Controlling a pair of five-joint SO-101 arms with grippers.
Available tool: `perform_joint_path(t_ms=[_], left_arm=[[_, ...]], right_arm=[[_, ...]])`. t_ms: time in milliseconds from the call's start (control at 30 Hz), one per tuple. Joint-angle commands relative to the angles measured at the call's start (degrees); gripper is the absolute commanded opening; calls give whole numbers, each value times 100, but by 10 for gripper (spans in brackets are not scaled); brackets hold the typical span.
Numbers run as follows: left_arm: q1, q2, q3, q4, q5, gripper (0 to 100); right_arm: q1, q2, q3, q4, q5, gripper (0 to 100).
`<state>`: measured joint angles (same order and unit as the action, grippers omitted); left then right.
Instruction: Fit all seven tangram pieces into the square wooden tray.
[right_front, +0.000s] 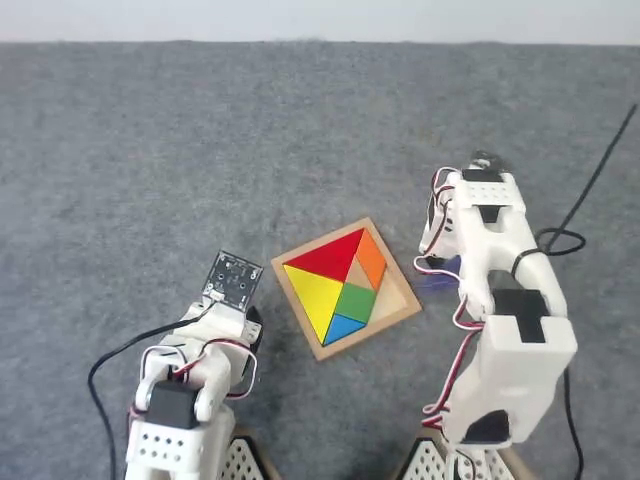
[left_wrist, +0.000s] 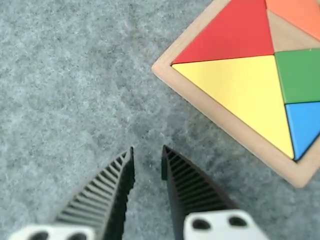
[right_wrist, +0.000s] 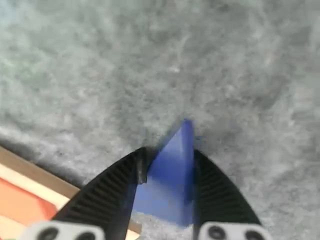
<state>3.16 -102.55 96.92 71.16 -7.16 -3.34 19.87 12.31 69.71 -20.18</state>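
- The right gripper is clamped on a flat, dark blue tangram piece over the grey felt table cover, just beside the square wooden tray.
- The left gripper is empty, its fingers slightly apart, near the tray's opposite edge.
- The red triangle, yellow triangle, green piece, light blue triangle and orange piece lie fitted in the tray.
- Bare wood remains along the side nearest the right arm, so the task looks well past halfway.
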Motion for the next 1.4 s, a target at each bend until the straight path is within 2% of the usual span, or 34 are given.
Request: perform_joint_path(t_ms=[0, 200, 367, 433, 600, 700, 833, 1133, 1367], left_arm=[[9, -9, -40, 26, 35, 88], [9, -9, -40, 26, 35, 88], [9, -9, -40, 26, 35, 88], [9, -9, -40, 26, 35, 88], [9, -9, -40, 26, 35, 88], [9, -9, -40, 26, 35, 88], [9, -9, -40, 26, 35, 88], [9, -9, -40, 26, 35, 88], [9, -9, -40, 26, 35, 88]], right_arm=[[-13, -84, -35, -92, 545, 35], [-40, -207, -26, -84, 695, 7], [-207, -1262, 378, 101, 809, 7], [-549, -1982, 879, 4, 976, 7], [-1947, -3802, 2400, -813, 1222, 6], [-2475, -4338, 2796, -927, 1415, 6], [-2756, -4224, 2840, -1007, 1433, 7], [-2756, -3081, 2840, -1771, 1433, 9], [-2747, -2941, 2840, -1991, 1354, 9]])
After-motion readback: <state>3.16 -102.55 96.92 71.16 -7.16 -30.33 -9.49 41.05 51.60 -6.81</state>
